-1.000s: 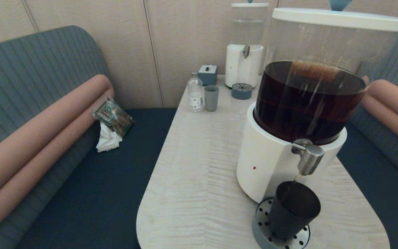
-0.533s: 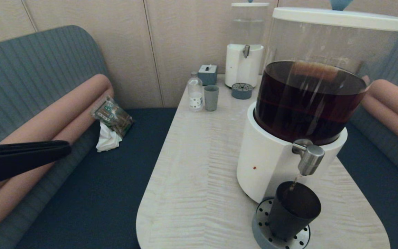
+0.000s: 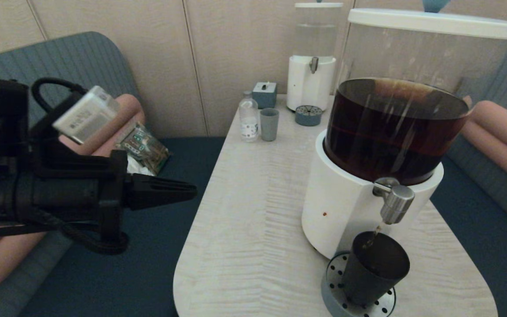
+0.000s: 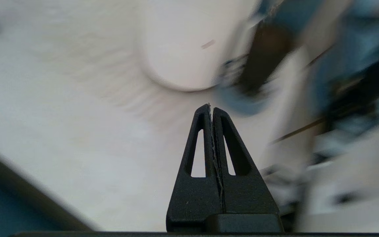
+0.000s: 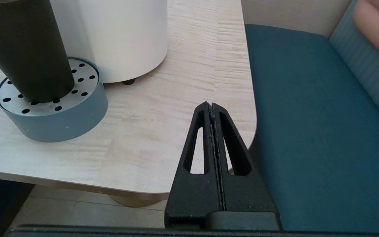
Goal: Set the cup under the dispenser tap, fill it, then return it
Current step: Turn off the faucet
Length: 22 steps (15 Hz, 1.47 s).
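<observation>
The black tapered cup (image 3: 374,268) (image 5: 25,49) stands on the round blue-grey perforated drip tray (image 3: 337,295) (image 5: 54,115), directly below the steel dispenser tap (image 3: 395,203). A thin dark stream falls from the tap into the cup. The tap belongs to the big white-based dispenser (image 3: 346,207) holding dark brown liquid. My left gripper (image 3: 192,192) (image 4: 211,107) is shut and empty, held over the sofa seat left of the table, pointing towards the dispenser. My right gripper (image 5: 211,105) is shut and empty, low beside the table's near right corner; it is out of the head view.
At the table's far end stand a small clear-liquid dispenser (image 3: 311,66) with its own drip tray (image 3: 308,116), a pale grey-green cup (image 3: 269,124), a small bottle (image 3: 248,118) and a blue box (image 3: 265,94). A snack packet (image 3: 144,147) lies on the left sofa.
My left arm has swung in from the left edge of the head view and now reaches up to the table's left edge, still shut. The cup and tap have not moved.
</observation>
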### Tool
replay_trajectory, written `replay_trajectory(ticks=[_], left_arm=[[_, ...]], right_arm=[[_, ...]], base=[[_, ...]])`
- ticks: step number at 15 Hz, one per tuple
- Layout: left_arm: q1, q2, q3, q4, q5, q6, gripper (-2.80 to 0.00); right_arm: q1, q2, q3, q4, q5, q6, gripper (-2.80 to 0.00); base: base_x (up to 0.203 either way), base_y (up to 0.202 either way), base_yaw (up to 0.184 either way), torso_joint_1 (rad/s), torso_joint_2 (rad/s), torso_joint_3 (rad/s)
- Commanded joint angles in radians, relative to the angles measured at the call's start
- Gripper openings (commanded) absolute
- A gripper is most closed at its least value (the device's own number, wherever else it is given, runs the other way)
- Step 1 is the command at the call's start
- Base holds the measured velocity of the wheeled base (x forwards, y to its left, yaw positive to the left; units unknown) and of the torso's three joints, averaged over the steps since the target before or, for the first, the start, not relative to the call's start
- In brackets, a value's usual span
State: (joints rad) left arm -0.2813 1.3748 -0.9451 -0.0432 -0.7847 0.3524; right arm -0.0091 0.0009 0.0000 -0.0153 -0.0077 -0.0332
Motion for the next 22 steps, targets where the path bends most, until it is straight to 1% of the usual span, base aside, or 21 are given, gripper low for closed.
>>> replay_trajectory(ticks=[1, 3, 6, 9, 10, 12, 14, 17, 19, 22], left_arm=[[-0.069, 0.086, -0.031, -0.004, 0.117, 0.075, -2.8], [-0.168, 0.13, -0.1, -0.011, 0.233, 0.089, -2.8], [-0.327, 0.187, -0.203, -0.006, 0.36, 0.097, -2.8], [-0.464, 0.231, -0.274, -0.004, 0.462, 0.093, -2.8], [-0.503, 0.252, -0.298, -0.002, 0.501, 0.093, -2.8], [-0.546, 0.3, -0.345, -0.007, 0.555, 0.092, -2.8], [-0.572, 0.325, -0.363, -0.018, 0.594, 0.089, -2.8], [-0.619, 0.332, -0.371, -0.014, 0.619, 0.085, -2.8], [-0.65, 0.341, -0.371, -0.016, 0.622, 0.074, -2.8], [-0.665, 0.378, -0.399, -0.018, 0.622, 0.07, -2.8]], right_arm=[[0.0, 0.001, 0.003, 0.0, 0.0, -0.001, -2.8], [0.0, 0.001, 0.002, 0.0, 0.0, -0.001, -2.8], [0.0, 0.001, 0.003, 0.0, 0.0, -0.001, -2.8], [0.0, 0.001, 0.003, 0.0, 0.0, -0.001, -2.8], [0.0, 0.001, 0.003, 0.0, 0.0, -0.001, -2.8], [0.0, 0.001, 0.003, 0.0, 0.0, -0.001, -2.8], [0.0, 0.001, 0.003, 0.0, 0.0, -0.001, -2.8], [0.0, 0.001, 0.003, 0.0, 0.0, -0.001, -2.8], [0.0, 0.001, 0.002, 0.0, 0.0, -0.001, -2.8], [0.0, 0.001, 0.003, 0.0, 0.0, -0.001, -2.8]], base=[[0.0, 0.0, 0.0, 0.0, 0.0, 0.0], [0.0, 0.0, 0.0, 0.0, 0.0, 0.0], [0.0, 0.0, 0.0, 0.0, 0.0, 0.0], [0.0, 0.0, 0.0, 0.0, 0.0, 0.0], [0.0, 0.0, 0.0, 0.0, 0.0, 0.0], [0.0, 0.0, 0.0, 0.0, 0.0, 0.0], [0.0, 0.0, 0.0, 0.0, 0.0, 0.0], [0.0, 0.0, 0.0, 0.0, 0.0, 0.0], [0.0, 0.0, 0.0, 0.0, 0.0, 0.0], [0.0, 0.0, 0.0, 0.0, 0.0, 0.0]])
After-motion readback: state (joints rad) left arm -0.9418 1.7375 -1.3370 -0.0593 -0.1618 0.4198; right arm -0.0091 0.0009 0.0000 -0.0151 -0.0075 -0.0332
